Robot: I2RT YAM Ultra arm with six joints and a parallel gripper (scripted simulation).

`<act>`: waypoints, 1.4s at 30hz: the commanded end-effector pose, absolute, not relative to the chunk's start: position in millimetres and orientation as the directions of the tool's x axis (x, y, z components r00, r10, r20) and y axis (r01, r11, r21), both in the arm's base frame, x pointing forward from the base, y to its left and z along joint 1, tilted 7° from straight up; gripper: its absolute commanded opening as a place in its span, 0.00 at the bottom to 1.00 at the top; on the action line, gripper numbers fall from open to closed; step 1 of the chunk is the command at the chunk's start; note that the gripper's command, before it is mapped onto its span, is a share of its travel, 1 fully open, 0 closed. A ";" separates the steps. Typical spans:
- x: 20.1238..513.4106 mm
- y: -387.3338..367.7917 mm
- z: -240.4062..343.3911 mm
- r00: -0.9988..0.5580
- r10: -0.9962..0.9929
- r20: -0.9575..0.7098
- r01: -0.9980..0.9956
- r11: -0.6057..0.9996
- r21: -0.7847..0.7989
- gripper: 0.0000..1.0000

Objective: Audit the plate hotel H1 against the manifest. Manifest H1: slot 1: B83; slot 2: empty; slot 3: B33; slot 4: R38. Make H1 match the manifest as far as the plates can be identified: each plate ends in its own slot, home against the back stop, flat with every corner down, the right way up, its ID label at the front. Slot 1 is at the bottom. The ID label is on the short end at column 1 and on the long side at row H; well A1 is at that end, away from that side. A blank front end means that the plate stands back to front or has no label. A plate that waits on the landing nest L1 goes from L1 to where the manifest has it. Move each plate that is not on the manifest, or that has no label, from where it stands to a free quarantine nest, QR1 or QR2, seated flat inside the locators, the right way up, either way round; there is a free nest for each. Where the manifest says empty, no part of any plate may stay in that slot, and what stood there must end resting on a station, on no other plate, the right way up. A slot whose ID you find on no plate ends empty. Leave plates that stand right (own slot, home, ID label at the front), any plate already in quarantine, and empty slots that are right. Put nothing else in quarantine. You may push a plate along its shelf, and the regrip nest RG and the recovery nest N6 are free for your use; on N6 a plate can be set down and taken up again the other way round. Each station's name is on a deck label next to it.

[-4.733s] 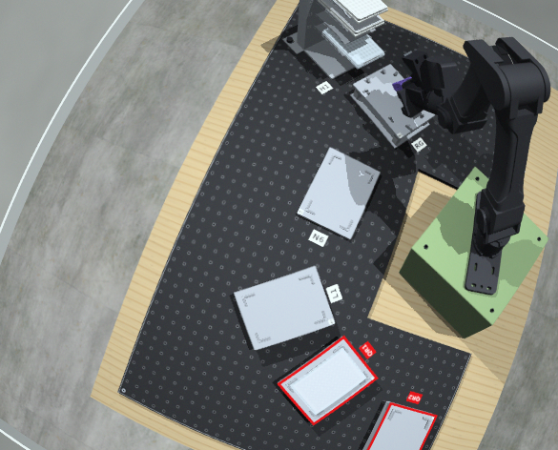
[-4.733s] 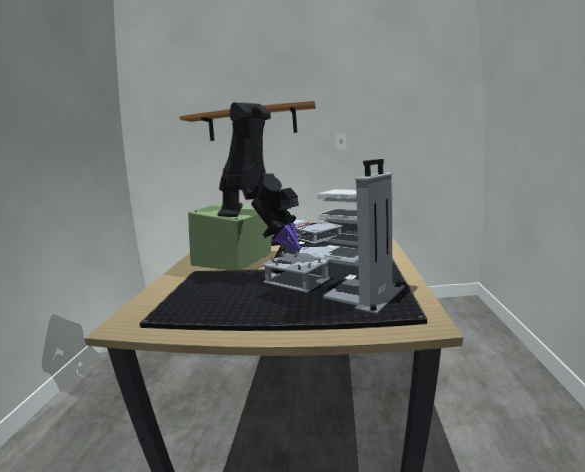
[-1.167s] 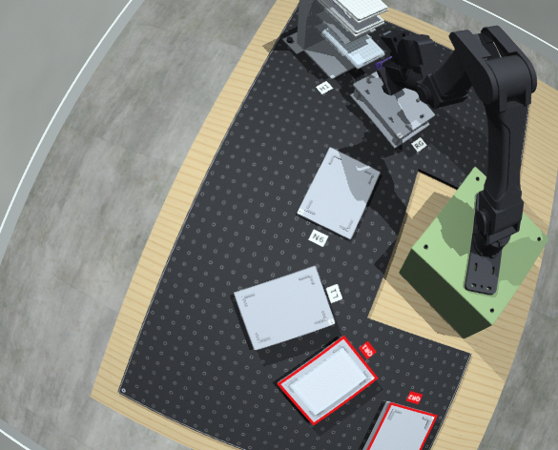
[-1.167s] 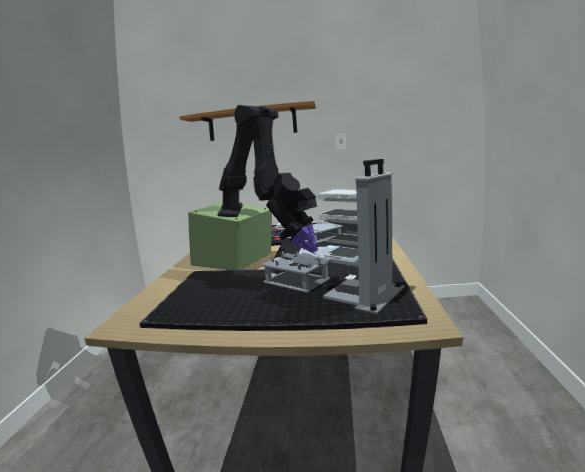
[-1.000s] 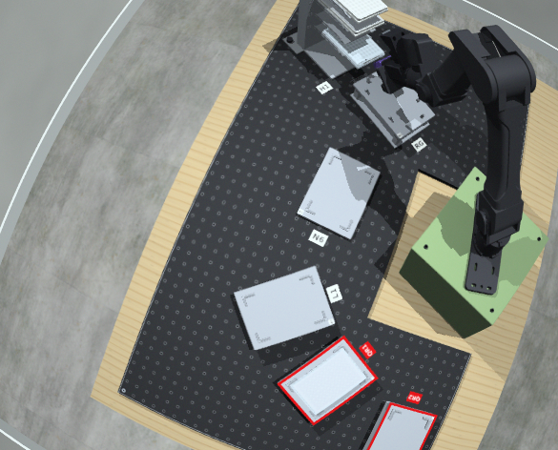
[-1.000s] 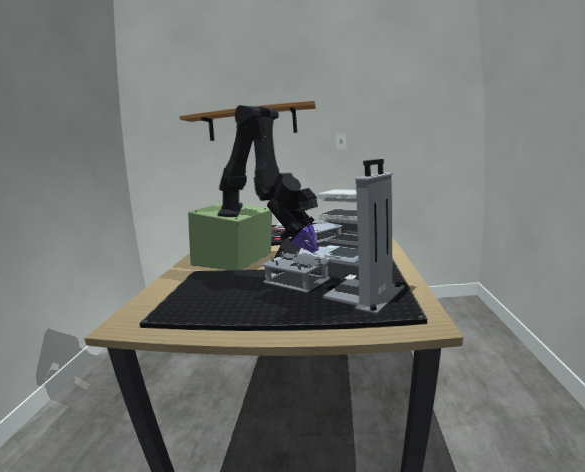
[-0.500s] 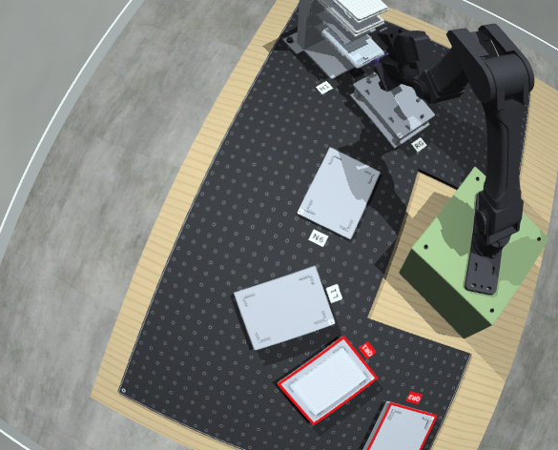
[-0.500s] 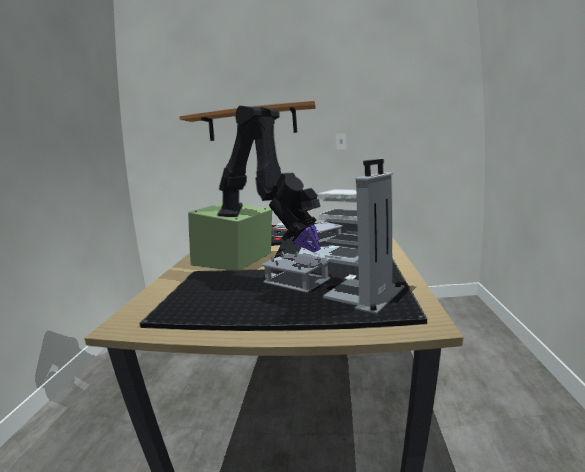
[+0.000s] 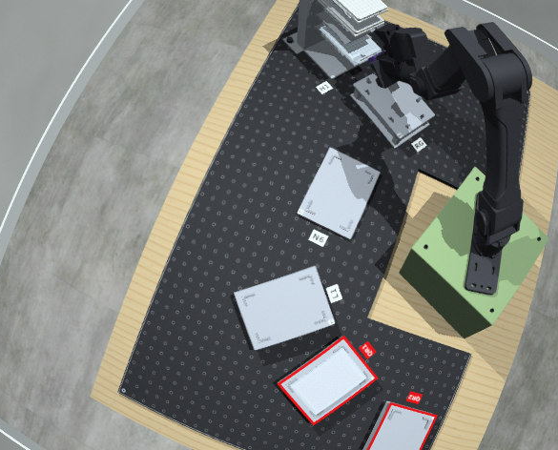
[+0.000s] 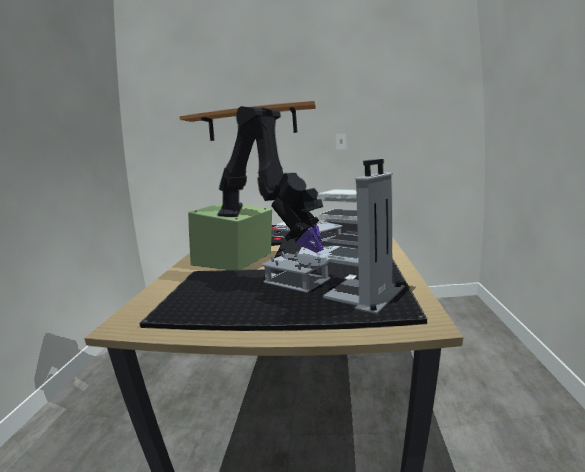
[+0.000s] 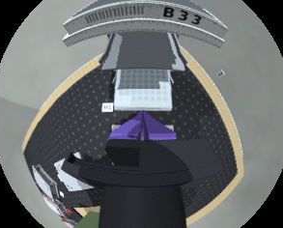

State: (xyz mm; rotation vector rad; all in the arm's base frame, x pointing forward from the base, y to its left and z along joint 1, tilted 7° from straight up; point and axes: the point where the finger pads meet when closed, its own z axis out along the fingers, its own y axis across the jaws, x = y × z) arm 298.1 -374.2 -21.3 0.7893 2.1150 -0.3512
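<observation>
Black arm's purple-fingered gripper clenched on nothing, tips at the front end of the lowest white well plate in the grey metal plate hotel H1, far worktop corner. Plate labelled B33 sits above.

My closed gripper is sitting just before the lowest plate in H1, over RG.

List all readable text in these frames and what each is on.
"B33": front end of a plate in the hotel, wrist view.
"H1": deck label.
"RG": deck label.
"N6": deck label.
"L1": deck label.
"QR1": red label.
"QR2": red label.
Other plate fronts: unreadable.
</observation>
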 end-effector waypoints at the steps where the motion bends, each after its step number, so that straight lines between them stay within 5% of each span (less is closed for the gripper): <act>1: 306.3 -381.0 -17.6 -0.452 0.407 -0.794 0.645 0.764 0.025 0.00; 42: 327.5 -398.1 -0.4 -0.433 0.375 -0.820 0.640 0.768 0.013 0.00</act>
